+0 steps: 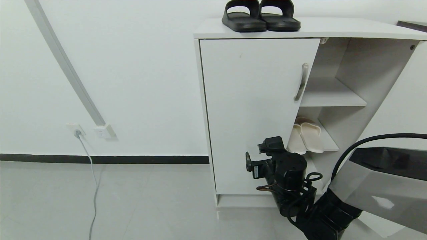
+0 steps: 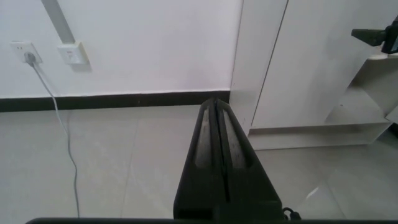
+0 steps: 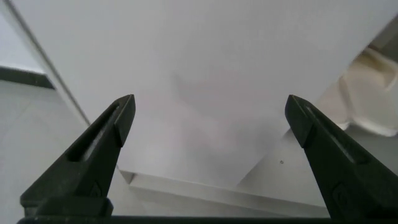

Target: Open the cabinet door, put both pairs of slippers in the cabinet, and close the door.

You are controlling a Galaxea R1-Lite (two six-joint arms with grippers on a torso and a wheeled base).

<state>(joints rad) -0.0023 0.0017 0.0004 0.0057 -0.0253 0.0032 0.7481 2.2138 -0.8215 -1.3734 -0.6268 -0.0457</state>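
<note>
One pair shelved, one pair waiting on top; my right gripper (image 3: 209, 102) hangs spread wide, holding nothing.

Nearest me, the left gripper (image 2: 216, 109) sits low over the floor (image 2: 124, 162), fingers pressed together and empty, parked out of the way, I'd judge. The right one faces the low part of the closed door leaf (image 1: 257, 110). Beyond it, the white slippers (image 1: 305, 135) lie side by side on the lower shelf (image 1: 328, 141), reachable because the right-hand door (image 1: 403, 110) is swung open. Farthest, the black slippers (image 1: 261, 16) rest on the cabinet top (image 1: 350, 28), so I'd leave that door open for them.
</note>
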